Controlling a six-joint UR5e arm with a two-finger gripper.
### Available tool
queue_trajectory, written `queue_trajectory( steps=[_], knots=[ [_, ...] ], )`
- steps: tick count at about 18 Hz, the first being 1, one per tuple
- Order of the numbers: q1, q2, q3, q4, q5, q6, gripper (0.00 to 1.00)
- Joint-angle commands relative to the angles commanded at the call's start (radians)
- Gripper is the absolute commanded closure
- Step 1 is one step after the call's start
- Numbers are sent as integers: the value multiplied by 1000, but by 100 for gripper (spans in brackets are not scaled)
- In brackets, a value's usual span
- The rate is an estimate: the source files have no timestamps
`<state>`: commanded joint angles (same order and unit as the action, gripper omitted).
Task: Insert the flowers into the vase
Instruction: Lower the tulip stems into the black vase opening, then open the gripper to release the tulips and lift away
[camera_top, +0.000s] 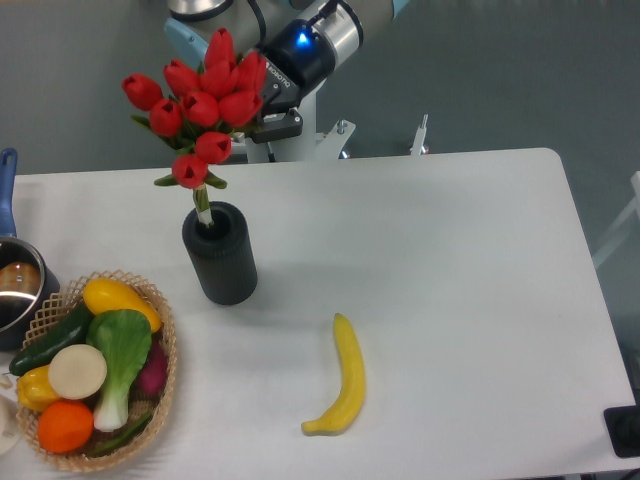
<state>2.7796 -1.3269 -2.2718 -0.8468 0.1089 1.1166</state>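
The flowers (200, 105), a bunch of red tulip buds with small green leaves, hang tilted above the table's back left. Their pale stem reaches down to the round mouth of the vase (220, 258), and its lower end seems to sit just inside the rim. The vase is a dark ribbed cylinder standing upright on the white table (440, 260). My gripper (264, 113) sits right behind the blossoms at their right side and is shut on the flowers. The buds hide most of its fingers.
A yellow banana (343, 378) lies on the table in front of the vase, to its right. A wicker basket (163, 330) of produce stands at the front left. A steel pot (15, 290) with a blue handle sits at the left edge.
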Motion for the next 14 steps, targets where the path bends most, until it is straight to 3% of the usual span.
queue_trajectory(
  steps=[9, 14],
  knots=[
    [-3, -43, -38, -2, 51, 31, 95],
    [-6, -97, -41, -3, 73, 106, 78]
  ],
)
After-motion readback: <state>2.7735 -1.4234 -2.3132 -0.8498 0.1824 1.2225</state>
